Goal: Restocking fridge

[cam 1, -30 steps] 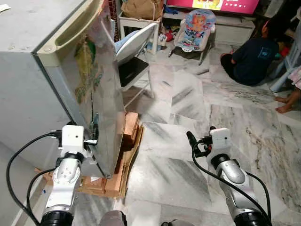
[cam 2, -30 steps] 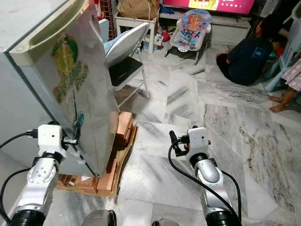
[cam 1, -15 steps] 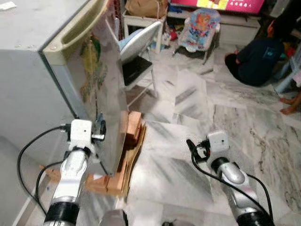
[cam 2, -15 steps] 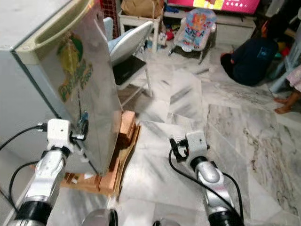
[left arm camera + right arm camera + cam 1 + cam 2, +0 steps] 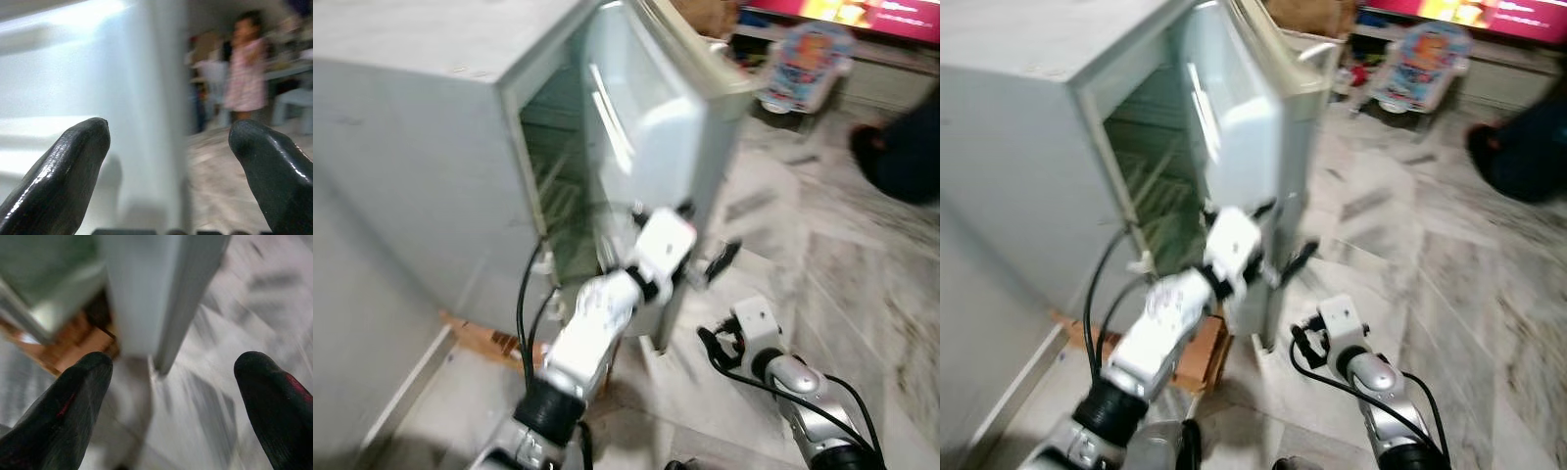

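Note:
The grey fridge (image 5: 431, 147) stands at the left with its door (image 5: 636, 127) swung open, and wire shelves (image 5: 558, 186) show inside. My left gripper (image 5: 703, 266) reaches across to the door's lower free edge. It is open, and in the left wrist view the door edge (image 5: 146, 98) lies between its fingers (image 5: 63, 166). My right gripper (image 5: 710, 343) hangs open low over the marble floor (image 5: 822, 284), just right of the door's bottom corner (image 5: 161, 362). It holds nothing.
A wooden pallet (image 5: 480, 338) lies under the fridge. A baby bouncer (image 5: 803, 64) and a seated person in dark clothes (image 5: 901, 162) are at the far right. A standing person in pink (image 5: 244, 73) appears beyond the door. All views are blurred.
The fridge door has swung from shut to wide open. My left arm has moved right with the door's edge. The camera has shifted, and the right arm stays low.

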